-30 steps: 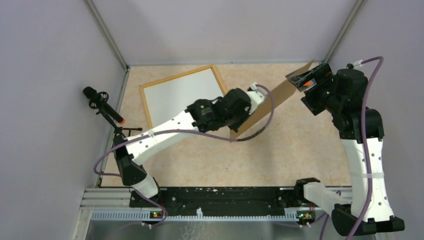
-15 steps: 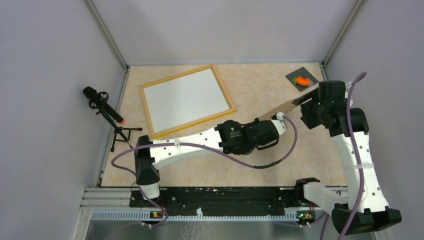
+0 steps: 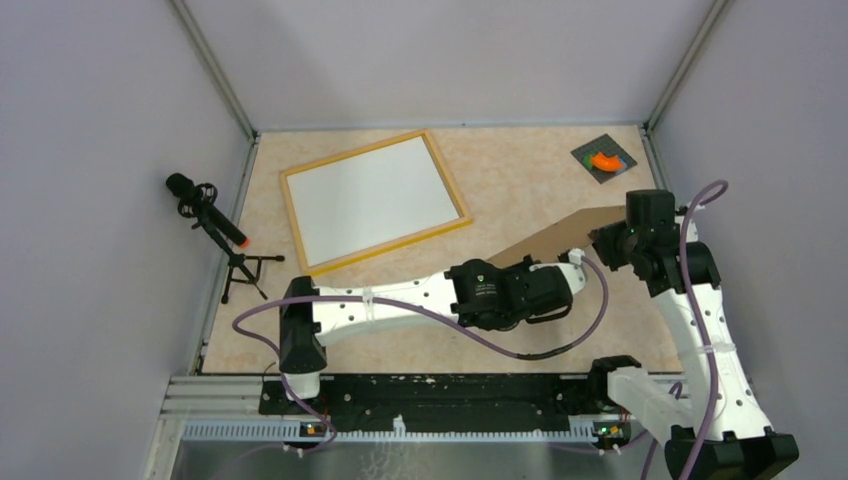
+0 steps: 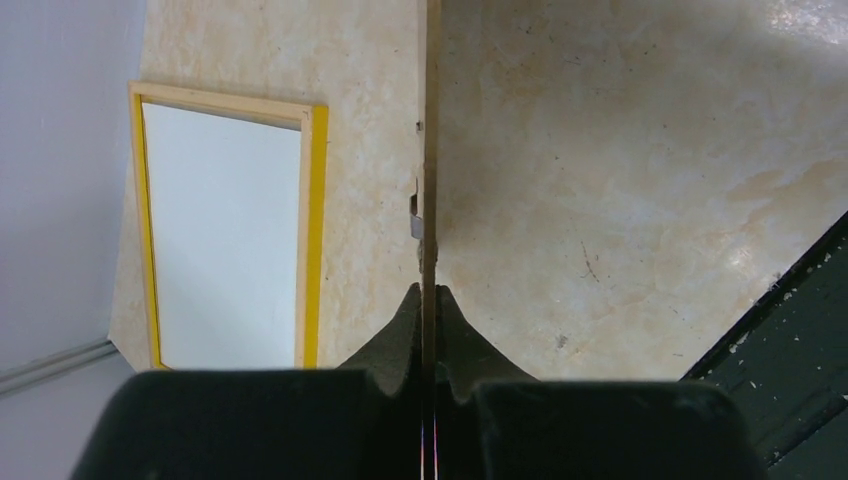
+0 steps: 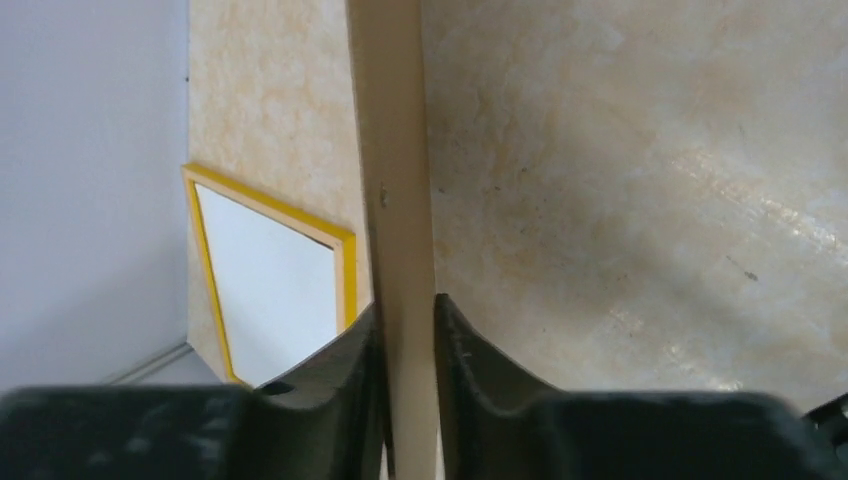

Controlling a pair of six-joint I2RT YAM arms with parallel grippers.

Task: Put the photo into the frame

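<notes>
The frame [image 3: 355,153], thin and yellow-orange, lies flat at the back left with a white panel inside it; it also shows as the frame [image 4: 317,230] and the frame [image 5: 348,275] in the wrist views. The photo's picture shows in no view. A plain brown backing board [image 3: 560,235] hangs tilted above the table at the right, held at both ends. My left gripper [image 3: 572,262] is shut on its near end, its jaws pinching the thin edge [image 4: 431,150]. My right gripper [image 3: 605,238] clamps the far end, with the board [image 5: 392,150] between its fingers.
A small black microphone tripod [image 3: 215,230] stands by the left wall. A grey pad with an orange piece [image 3: 603,160] lies in the back right corner. Grey walls close three sides, and a black rail [image 3: 430,395] runs along the near edge.
My left arm carried the brown board away from the frame toward the near right. My right arm drew back from the far corner and its jaws closed on the board's other end.
</notes>
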